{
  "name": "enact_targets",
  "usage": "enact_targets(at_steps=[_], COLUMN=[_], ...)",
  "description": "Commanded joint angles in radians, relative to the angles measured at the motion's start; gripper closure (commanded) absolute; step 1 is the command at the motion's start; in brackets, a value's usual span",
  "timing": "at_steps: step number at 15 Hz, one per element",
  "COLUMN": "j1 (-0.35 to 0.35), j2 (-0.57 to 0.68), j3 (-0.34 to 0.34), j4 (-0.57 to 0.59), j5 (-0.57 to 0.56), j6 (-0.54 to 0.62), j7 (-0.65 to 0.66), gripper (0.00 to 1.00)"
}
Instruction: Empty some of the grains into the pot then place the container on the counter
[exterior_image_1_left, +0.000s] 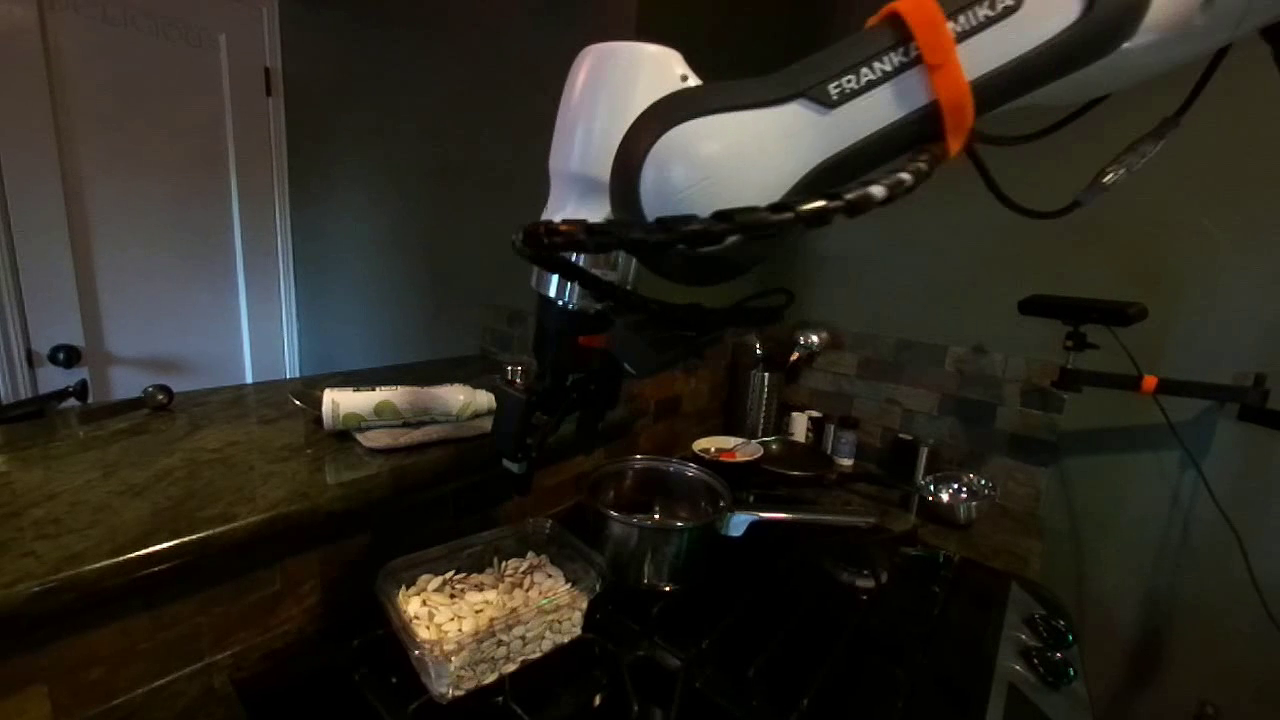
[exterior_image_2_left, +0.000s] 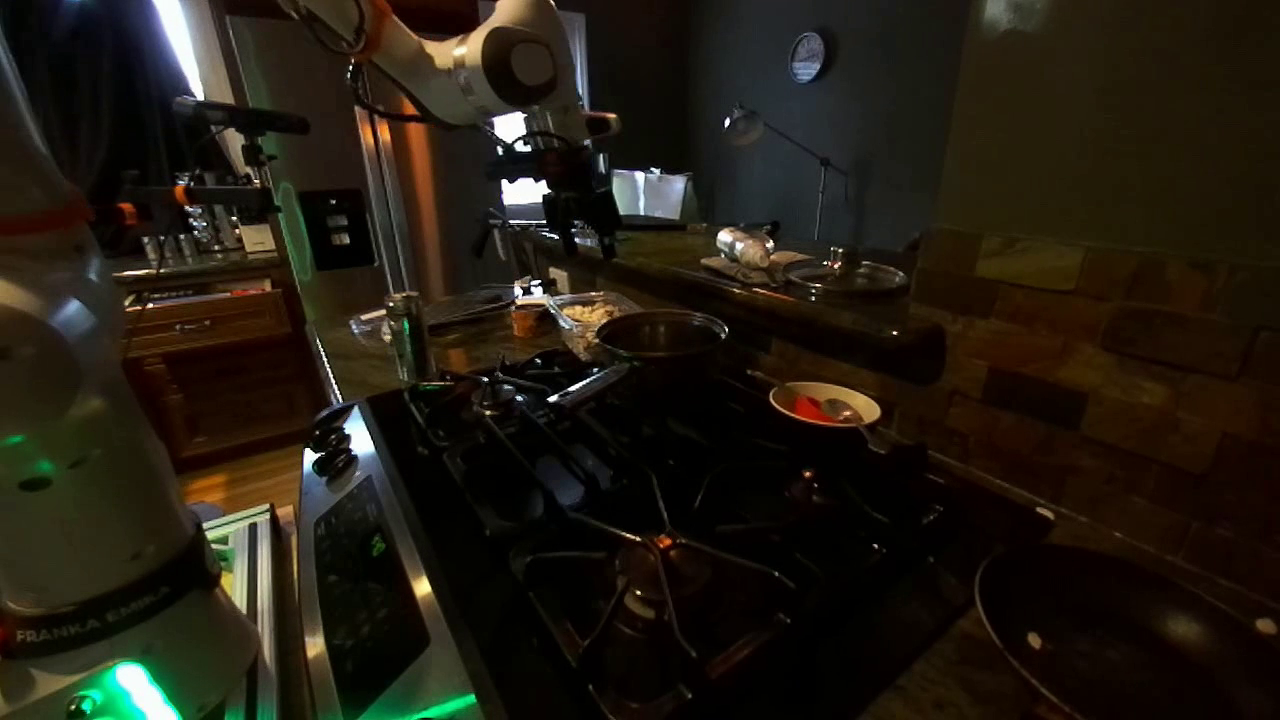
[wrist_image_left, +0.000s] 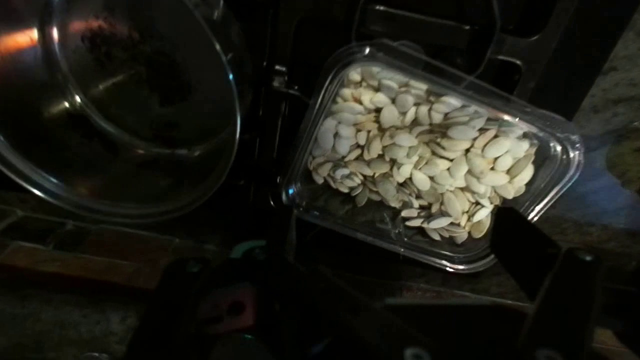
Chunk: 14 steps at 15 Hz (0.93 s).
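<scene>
The clear plastic container (exterior_image_1_left: 436, 655) stands upright beside the steel pot (exterior_image_1_left: 655, 550) at the stove. It holds a heap of grains (exterior_image_1_left: 490, 605), which look like flat pale seeds in the wrist view (wrist_image_left: 425, 145). The container's rim (wrist_image_left: 445, 264) is whole there, and the pot (wrist_image_left: 231, 165) sits left of it, with no grains visible inside. My gripper (exterior_image_2_left: 588, 246) is open and empty above and apart from the container. In the wrist view, the fingers (wrist_image_left: 395, 239) are spread wide; the left one is very dark. The stone counter (exterior_image_1_left: 200, 500) is raised beside the stove.
A printed bottle (exterior_image_1_left: 405, 408) lies on a cloth (exterior_image_1_left: 420, 435) on the counter, near a glass lid (exterior_image_2_left: 845, 278). A white bowl (exterior_image_2_left: 790, 402) with a spoon stands behind the burners. A dark pan (exterior_image_2_left: 1110, 640) and a steel bowl (exterior_image_1_left: 957, 495) are also around. The pot's handle (exterior_image_1_left: 800, 518) sticks out over the stove.
</scene>
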Motion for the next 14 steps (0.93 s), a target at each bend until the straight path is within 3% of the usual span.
enact_targets(at_steps=[1,2,3,4,9,14], j1=[0.039,0.040,0.046,0.047,0.051,0.001], j2=[0.183,0.232,0.265,0.167,0.279,0.386], j3=[-0.046,-0.051,-0.061,-0.069,-0.079,-0.115], j4=[0.197,0.254,0.302,0.178,0.304,0.403], j5=[0.072,0.087,0.073,0.063,0.087,0.162], j6=[-0.066,-0.105,-0.149,-0.065,-0.115,-0.158], j7=[-0.217,-0.267,-0.220,-0.203,-0.222,-0.402], gripper=[0.00,0.00,0.00,0.00,0.00,0.00])
